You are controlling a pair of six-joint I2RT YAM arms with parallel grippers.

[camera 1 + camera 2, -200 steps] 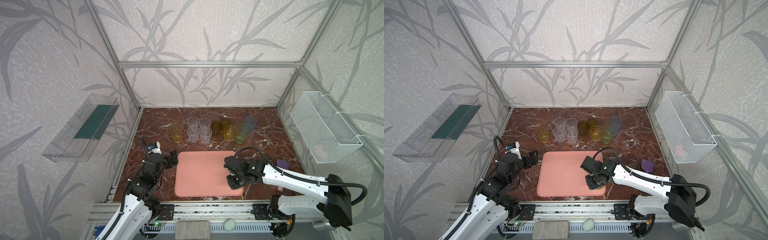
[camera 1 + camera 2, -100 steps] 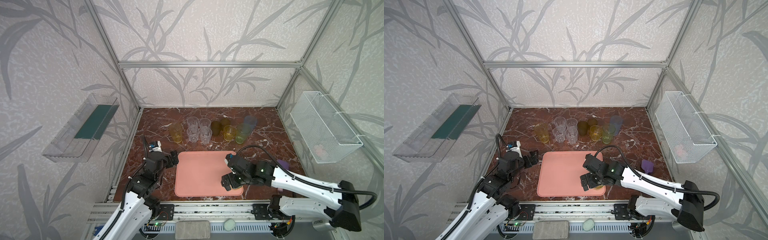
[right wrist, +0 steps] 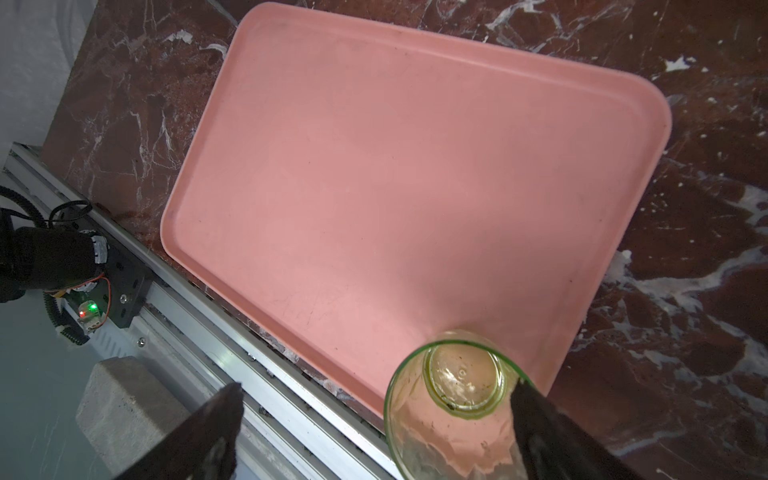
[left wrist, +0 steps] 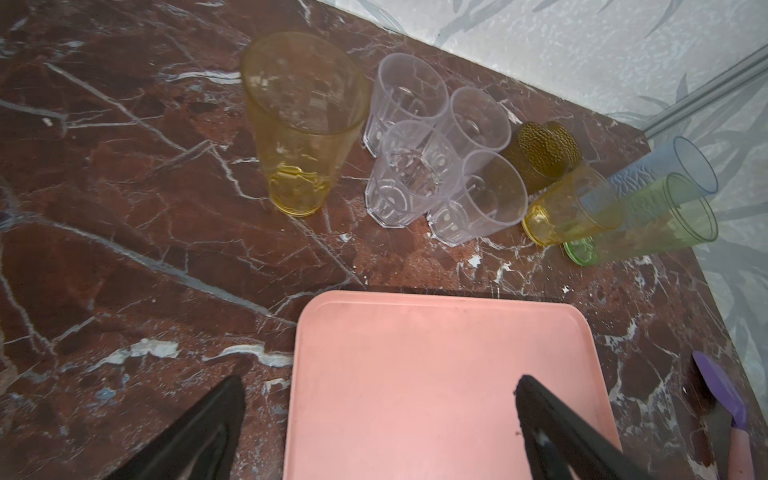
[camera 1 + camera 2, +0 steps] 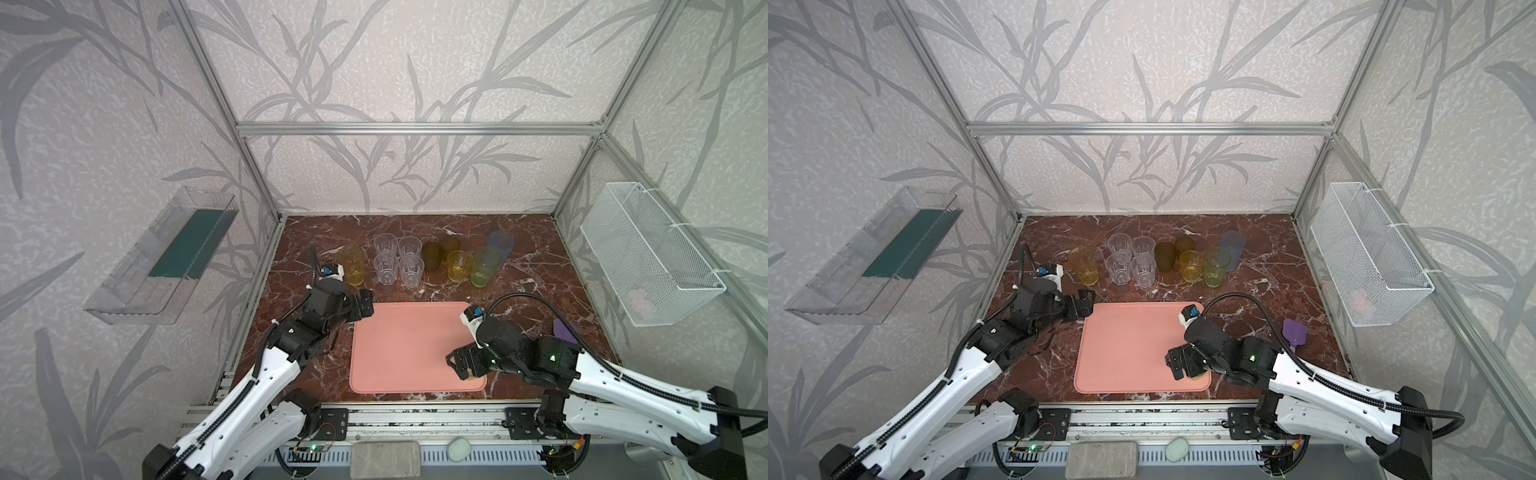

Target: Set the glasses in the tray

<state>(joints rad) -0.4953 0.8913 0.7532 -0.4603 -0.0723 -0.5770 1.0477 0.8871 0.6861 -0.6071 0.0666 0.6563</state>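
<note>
Loosely between spread right jaws: yellow-green glass (image 3: 453,419), on tray (image 3: 374,166).

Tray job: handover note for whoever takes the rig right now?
Left gripper: open, empty, over the far left corner of the tray.
Right gripper: open, jaws wide on either side of the yellow-green glass, which stands upright in the tray's near right corner.
Done: that one glass is in the tray.
Left: ten glasses on the table behind the tray, none gripped.
Next, probably: lift the right arm clear without tipping the glass, then fetch from the cluster.
</note>
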